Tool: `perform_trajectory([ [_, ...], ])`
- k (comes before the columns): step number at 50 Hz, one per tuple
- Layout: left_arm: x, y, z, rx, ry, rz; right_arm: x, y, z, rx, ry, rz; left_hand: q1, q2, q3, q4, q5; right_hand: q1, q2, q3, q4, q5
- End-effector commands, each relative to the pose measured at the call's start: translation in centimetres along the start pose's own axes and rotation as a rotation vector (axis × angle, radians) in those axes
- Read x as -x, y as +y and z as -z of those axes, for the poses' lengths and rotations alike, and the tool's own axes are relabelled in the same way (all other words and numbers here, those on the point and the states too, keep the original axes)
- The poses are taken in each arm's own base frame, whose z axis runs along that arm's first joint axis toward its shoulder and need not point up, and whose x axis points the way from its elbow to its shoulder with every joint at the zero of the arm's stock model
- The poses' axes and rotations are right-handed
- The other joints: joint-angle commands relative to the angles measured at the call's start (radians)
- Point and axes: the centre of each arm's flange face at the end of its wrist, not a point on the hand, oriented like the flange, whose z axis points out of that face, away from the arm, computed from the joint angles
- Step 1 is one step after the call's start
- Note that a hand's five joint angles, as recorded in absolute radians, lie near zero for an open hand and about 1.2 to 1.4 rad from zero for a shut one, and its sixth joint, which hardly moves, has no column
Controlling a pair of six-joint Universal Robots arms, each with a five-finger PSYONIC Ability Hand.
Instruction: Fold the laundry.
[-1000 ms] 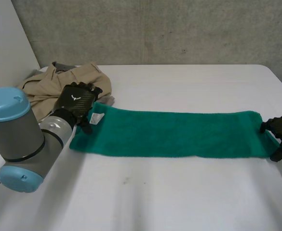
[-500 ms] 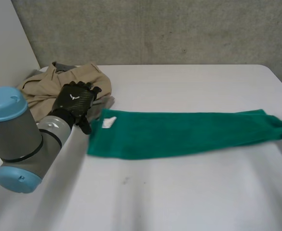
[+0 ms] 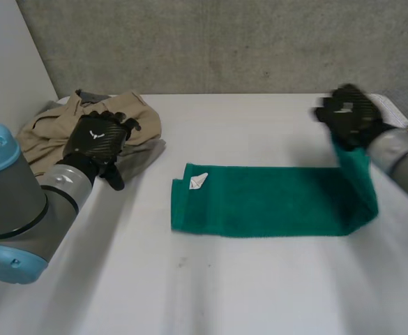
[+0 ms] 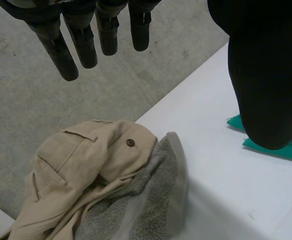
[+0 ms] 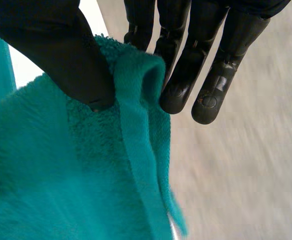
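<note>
A green towel (image 3: pixel 266 200) lies across the middle of the white table, a white tag (image 3: pixel 199 181) at its left end. My right hand (image 3: pixel 349 116) holds the towel's right end lifted above the table. In the right wrist view the thumb (image 5: pixel 61 55) pinches the towel's hem (image 5: pixel 136 125) against the fingers (image 5: pixel 185 75). My left hand (image 3: pixel 97 139) hovers open over the pile of clothes at the table's left, off the towel. The left wrist view has its straight fingers (image 4: pixel 81 40) and thumb (image 4: pixel 265 85) above the pile, with a towel corner (image 4: pixel 280 145) beyond the thumb.
A pile of laundry sits at the back left: beige trousers (image 3: pixel 116 115) over a grey towel (image 4: pixel 136 200). A concrete wall (image 3: pixel 224 42) runs behind the table (image 3: pixel 210 286). The table's right edge is near my right arm (image 3: pixel 402 160).
My right hand has shut on the towel's right end, lifted it and carried it left and back. The towel slid right, away from my left hand, which stayed open near the pile.
</note>
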Motion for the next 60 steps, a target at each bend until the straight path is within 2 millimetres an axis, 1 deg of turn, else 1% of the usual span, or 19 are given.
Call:
perform_trajectory([
  [1,0.2,-0.1,0.2,-0.001,-0.006,0.000,10.1,-9.0,-1.0,-0.246,-0.237,0.005,-0.019,-0.021,-0.038,-0.025,-0.032,0.414,0.221,0.212,0.206,0.235],
  [5,0.0,0.3,0.2,0.008,0.000,0.001,14.4,-11.4,-0.7,-0.310,-0.331,0.002,-0.019,-0.021,-0.038,-0.025,-0.032,0.414,0.221,0.212,0.206,0.235],
  [6,0.0,0.4,0.2,0.011,0.001,0.002,16.9,-12.1,-0.4,-0.330,-0.386,-0.002,-0.019,-0.021,-0.038,-0.025,-0.032,0.414,0.221,0.212,0.206,0.235],
  [10,-0.3,0.4,0.2,0.010,0.008,0.001,20.9,-12.5,0.4,-0.341,-0.473,-0.010,-0.019,-0.021,-0.038,-0.025,-0.032,0.414,0.221,0.212,0.206,0.235],
  [11,-0.3,0.3,0.1,0.007,0.007,0.001,21.1,-12.4,0.4,-0.338,-0.477,-0.011,-0.019,-0.021,-0.038,-0.025,-0.032,0.346,0.152,0.143,0.138,0.167],
  [12,-0.3,0.2,0.0,0.002,0.007,0.000,21.2,-12.4,0.3,-0.326,-0.467,-0.009,-0.022,-0.024,-0.041,-0.028,-0.035,-0.117,-0.311,-0.320,-0.325,-0.296],
  [16,-1.0,0.2,-0.6,-0.007,0.023,-0.001,19.5,-12.5,-0.3,-0.259,-0.382,-0.028,-0.022,-0.024,-0.041,-0.028,-0.035,-0.807,-1.001,-1.010,-1.015,-0.986],
  [19,-2.1,-0.9,-1.0,-0.048,0.046,0.010,16.4,-13.0,-0.4,-0.155,-0.253,-0.132,-0.022,-0.024,-0.041,-0.028,-0.035,-0.807,-1.001,-1.010,-1.015,-0.986],
  [22,-3.4,-1.9,-1.4,-0.082,0.077,0.052,12.5,-11.3,-0.5,-0.032,-0.130,-0.277,-0.019,-0.021,-0.038,-0.025,-0.032,-0.807,-1.001,-1.010,-1.015,-0.986],
  [23,-3.7,-2.2,-1.5,-0.092,0.086,0.068,10.7,-9.4,-0.2,0.052,-0.089,-0.356,-0.019,-0.021,-0.038,-0.025,-0.032,-0.807,-1.001,-1.010,-1.015,-0.986],
  [25,-4.5,-2.6,-1.6,-0.106,0.110,0.104,9.5,-6.5,1.1,0.178,-0.083,-0.466,-0.016,-0.018,-0.035,-0.022,-0.030,-0.807,-1.001,-1.010,-1.015,-0.986],
  [28,-6.4,-2.8,-1.9,-0.116,0.156,0.132,8.9,-4.7,2.5,0.261,-0.084,-0.539,-0.016,-0.018,-0.035,-0.022,-0.030,-0.807,-1.001,-1.010,-1.015,-0.986],
  [32,-9.8,-2.0,-2.6,-0.105,0.221,0.129,9.6,-1.6,4.3,0.364,-0.103,-0.560,-0.010,-0.013,-0.030,-0.016,-0.024,-0.807,-1.001,-1.010,-1.015,-0.986],
  [35,-10.7,-1.7,-2.8,-0.099,0.239,0.126,9.7,0.5,5.0,0.409,-0.094,-0.544,-0.007,-0.010,-0.027,-0.013,-0.021,-0.800,-0.994,-1.003,-1.008,-0.979],
  [39,-11.1,-1.4,-2.8,-0.091,0.250,0.124,10.0,2.8,5.5,0.451,-0.079,-0.478,-0.007,-0.010,-0.027,-0.013,-0.021,-0.431,-0.624,-0.633,-0.639,-0.610],
  [42,-11.2,-1.0,-2.6,-0.077,0.254,0.124,9.5,4.7,5.6,0.488,-0.045,-0.401,-0.004,-0.007,-0.024,-0.010,-0.018,0.342,0.149,0.140,0.134,0.163],
  [44,-11.1,-0.9,-2.4,-0.069,0.255,0.125,8.9,5.0,5.5,0.497,-0.024,-0.374,-0.007,-0.010,-0.027,-0.013,-0.021,0.414,0.221,0.212,0.206,0.235],
  [51,-8.8,-1.1,-2.0,-0.051,0.211,0.129,7.4,3.8,4.2,0.432,0.008,-0.304,-0.007,-0.010,-0.027,-0.013,-0.021,0.414,0.221,0.212,0.206,0.235],
  [60,-6.2,-2.4,-1.1,-0.070,0.154,0.136,10.6,-6.4,2.1,0.115,-0.096,-0.230,-0.010,-0.013,-0.030,-0.016,-0.024,0.414,0.221,0.212,0.206,0.235],
])
